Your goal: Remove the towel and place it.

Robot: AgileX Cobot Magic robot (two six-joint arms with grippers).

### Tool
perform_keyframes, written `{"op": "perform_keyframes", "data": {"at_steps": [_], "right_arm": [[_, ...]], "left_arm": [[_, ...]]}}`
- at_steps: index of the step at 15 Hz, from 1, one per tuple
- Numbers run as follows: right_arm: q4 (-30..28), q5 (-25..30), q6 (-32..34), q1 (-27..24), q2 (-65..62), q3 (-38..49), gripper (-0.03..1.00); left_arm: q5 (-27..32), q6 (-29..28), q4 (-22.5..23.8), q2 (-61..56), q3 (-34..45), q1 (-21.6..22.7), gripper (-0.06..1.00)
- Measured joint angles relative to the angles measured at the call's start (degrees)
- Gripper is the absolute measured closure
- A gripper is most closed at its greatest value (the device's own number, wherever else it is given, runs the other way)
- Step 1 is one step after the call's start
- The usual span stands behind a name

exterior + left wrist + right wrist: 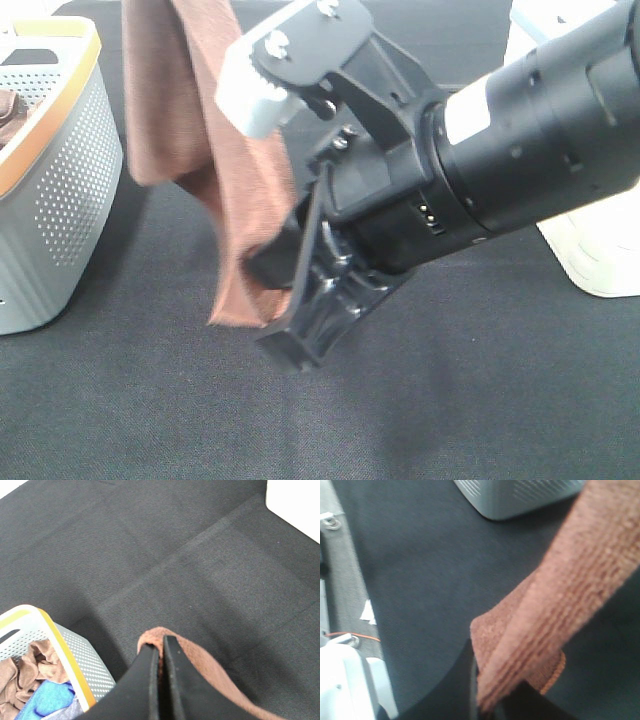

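Note:
The reddish-brown towel [180,90] hangs in the air over the black table, stretched from the top of the exterior view down to its lower end. My right gripper [262,290] is shut on that lower end; in the right wrist view the towel [580,570] runs away from the pinching gripper [490,695]. My left gripper [159,647] is shut on another edge of the towel [200,670]. It is out of the exterior view, above the frame. The right arm fills much of the exterior view and hides the table's middle.
The grey perforated basket [70,170] with an orange rim stands at the left, holding several other cloths [40,680]. A white object [600,260] stands at the right. The black table cloth [450,400] lies below the towel. The table's edge [345,580] shows in the right wrist view.

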Motion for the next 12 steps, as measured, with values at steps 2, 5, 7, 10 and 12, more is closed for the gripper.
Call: {"op": "perform_keyframes", "data": {"at_steps": [2,5,7,10,12], "right_arm": [[-6.9,0.9,5.8,0.0,0.0,0.0,0.97],[-17.4,1.9,16.6,0.0,0.0,0.0,0.97],[-21.9,2.1,22.2,0.0,0.0,0.0,0.97],[-39.1,3.1,40.2,0.0,0.0,-0.1,0.97],[-53.3,5.5,55.1,0.0,0.0,-0.1,0.97]], "left_arm": [[0.1,0.0,-0.2,0.0,0.0,0.0,0.94],[0.2,0.0,-0.2,0.0,0.0,0.0,0.94],[0.2,0.0,-0.2,0.0,0.0,0.0,0.94],[0.2,0.0,-0.2,0.0,0.0,1.1,0.94],[0.3,0.0,-0.2,0.0,0.0,3.3,0.94]]}}
